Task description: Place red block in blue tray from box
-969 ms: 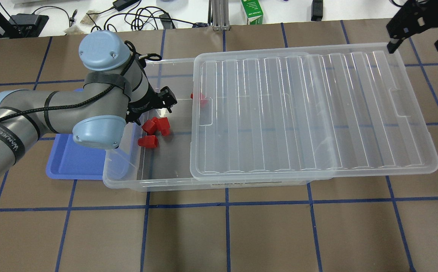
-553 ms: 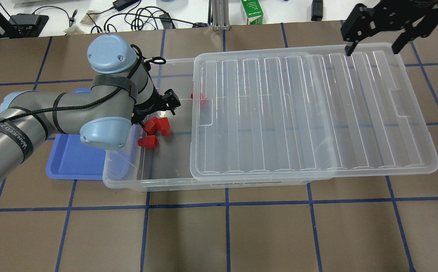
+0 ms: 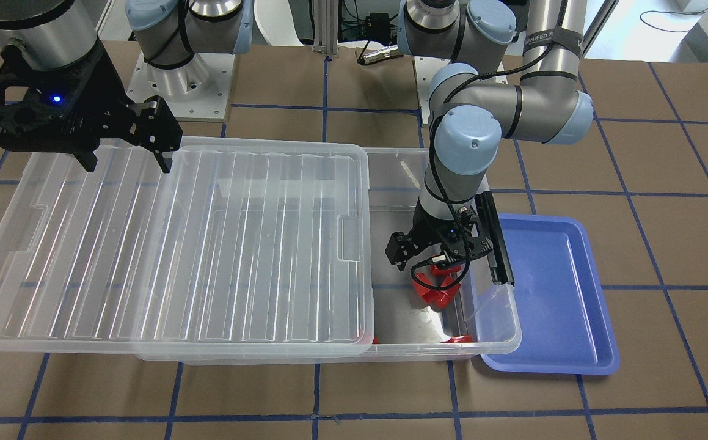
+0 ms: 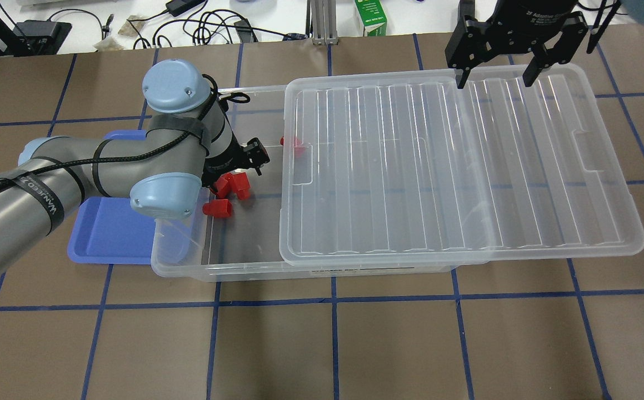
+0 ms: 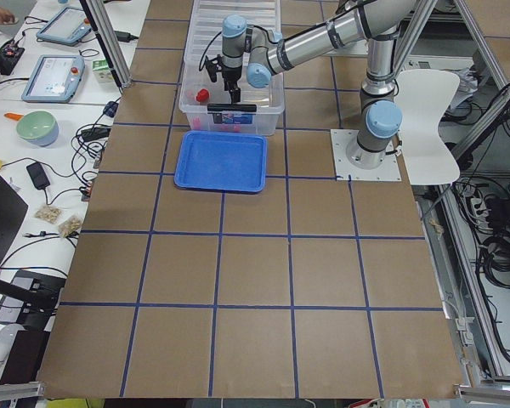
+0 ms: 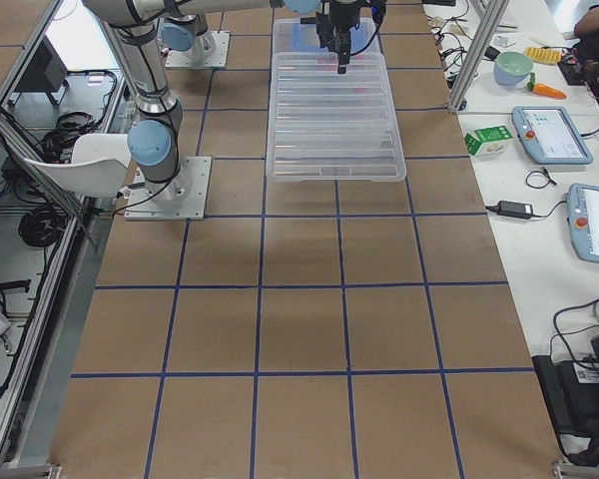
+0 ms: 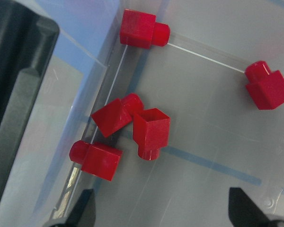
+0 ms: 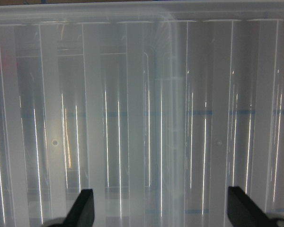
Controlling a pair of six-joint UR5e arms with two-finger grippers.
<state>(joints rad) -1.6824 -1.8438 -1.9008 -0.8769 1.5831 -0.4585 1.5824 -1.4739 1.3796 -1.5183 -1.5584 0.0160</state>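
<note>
Several red blocks (image 7: 151, 130) lie in the uncovered end of the clear box (image 4: 216, 272), near its wall by the blue tray (image 4: 105, 233). They also show in the overhead view (image 4: 233, 186). One more red block (image 4: 294, 141) lies at the lid's edge. My left gripper (image 7: 161, 215) is open and empty, just above the cluster (image 3: 436, 269). The tray holds nothing. My right gripper (image 4: 497, 72) is open and empty above the far edge of the lid (image 4: 455, 166).
The ribbed lid (image 3: 164, 244) is slid sideways and covers most of the box, overhanging its end. A black clip handle (image 3: 497, 244) stands on the box end next to the tray (image 3: 555, 293). A green carton (image 4: 370, 16) and cables lie beyond the table's far edge.
My left arm has moved down a little, its gripper now over the red blocks. My right gripper has moved left from the far right corner to above the lid's far edge.
</note>
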